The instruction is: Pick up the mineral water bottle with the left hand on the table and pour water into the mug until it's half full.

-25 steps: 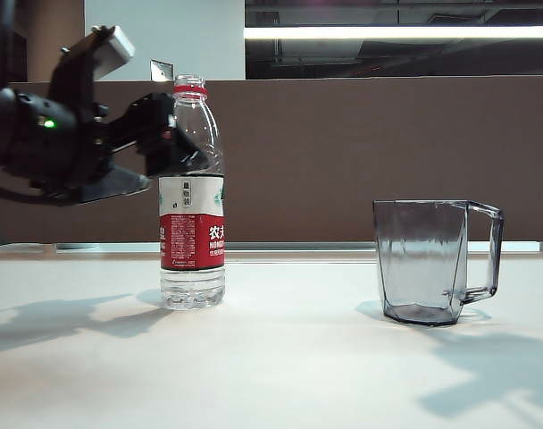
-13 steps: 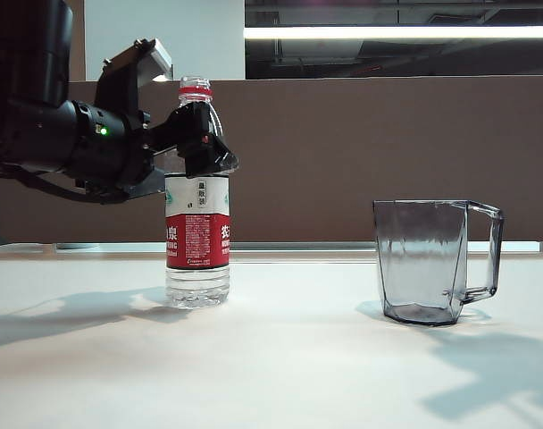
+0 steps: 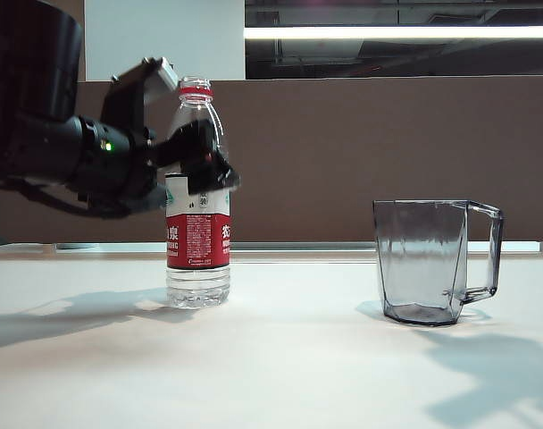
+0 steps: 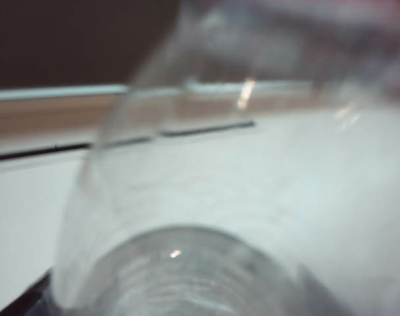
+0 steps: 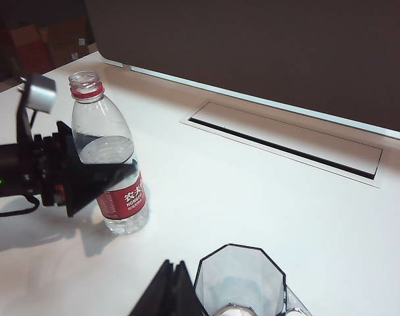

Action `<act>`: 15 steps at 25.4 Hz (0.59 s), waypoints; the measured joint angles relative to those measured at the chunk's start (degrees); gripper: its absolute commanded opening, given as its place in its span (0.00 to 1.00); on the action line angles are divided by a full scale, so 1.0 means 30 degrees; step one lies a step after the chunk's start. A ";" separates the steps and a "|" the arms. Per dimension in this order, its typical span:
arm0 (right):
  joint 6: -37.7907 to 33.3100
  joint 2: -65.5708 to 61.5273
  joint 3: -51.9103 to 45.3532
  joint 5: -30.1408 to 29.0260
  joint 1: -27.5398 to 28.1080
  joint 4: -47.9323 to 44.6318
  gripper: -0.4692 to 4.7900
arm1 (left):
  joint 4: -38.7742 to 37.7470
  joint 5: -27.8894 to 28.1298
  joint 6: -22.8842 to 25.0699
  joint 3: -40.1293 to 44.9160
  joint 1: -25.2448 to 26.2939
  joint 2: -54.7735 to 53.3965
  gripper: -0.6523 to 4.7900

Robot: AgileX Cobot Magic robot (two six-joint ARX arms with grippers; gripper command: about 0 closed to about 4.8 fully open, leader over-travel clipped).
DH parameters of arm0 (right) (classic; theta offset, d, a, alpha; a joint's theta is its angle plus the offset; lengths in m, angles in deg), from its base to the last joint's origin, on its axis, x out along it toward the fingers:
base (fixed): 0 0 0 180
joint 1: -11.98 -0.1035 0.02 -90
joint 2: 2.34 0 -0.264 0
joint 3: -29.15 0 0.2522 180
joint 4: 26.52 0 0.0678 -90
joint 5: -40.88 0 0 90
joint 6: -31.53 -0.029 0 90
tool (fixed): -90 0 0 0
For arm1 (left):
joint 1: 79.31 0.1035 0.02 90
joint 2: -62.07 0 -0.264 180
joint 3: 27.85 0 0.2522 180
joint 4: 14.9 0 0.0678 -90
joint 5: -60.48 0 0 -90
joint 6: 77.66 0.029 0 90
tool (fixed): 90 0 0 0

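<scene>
The left gripper (image 3: 200, 165) is seen at the upper part of the mineral water bottle (image 3: 198, 234), with its fingers spread wide on both sides of the clear body just above the label. The fingers do not yet press on the plastic. The bottle is stood upright on the table (image 3: 280, 357), with no cap on its neck above the red ring. In the exterior view the mug (image 3: 432, 259) is found well apart from the bottle, on the right side, with its handle turned away from the bottle. The left arm is held nearly level, coming in from the left edge, and a small camera box is carried on top of the wrist. In the left wrist view only a blurry, very close part of the bottle (image 4: 206, 217) is shown, and the fingers are hardly seen there. In the right wrist view things are shown from above: the bottle (image 5: 108, 158), the left gripper (image 5: 104, 174) around it, a long slot in the table (image 5: 285, 197) behind it, and the open top of the mug (image 5: 239, 280). The right gripper (image 5: 170, 293) is seen only as a dark tip beside the mug, and it is closed.
</scene>
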 measured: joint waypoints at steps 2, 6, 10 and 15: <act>0.0007 0.0000 0.0000 0.0007 0.0000 0.0000 0.09 | -0.0102 0.0007 0.0000 0.0007 0.0000 -0.0342 1.00; 0.0007 0.0000 0.0000 0.0000 0.0000 0.0007 0.09 | 0.0160 0.0007 0.0000 0.0007 0.0000 -0.0634 1.00; 0.0007 0.0000 0.0000 0.0007 0.0000 0.0007 0.09 | 0.0444 0.0007 0.0000 0.0007 0.0000 -0.0714 1.00; 0.0007 0.0000 0.0000 0.0007 -0.0022 0.0007 0.09 | 0.0648 -0.0036 0.0007 -0.0007 -0.0015 -0.0750 0.61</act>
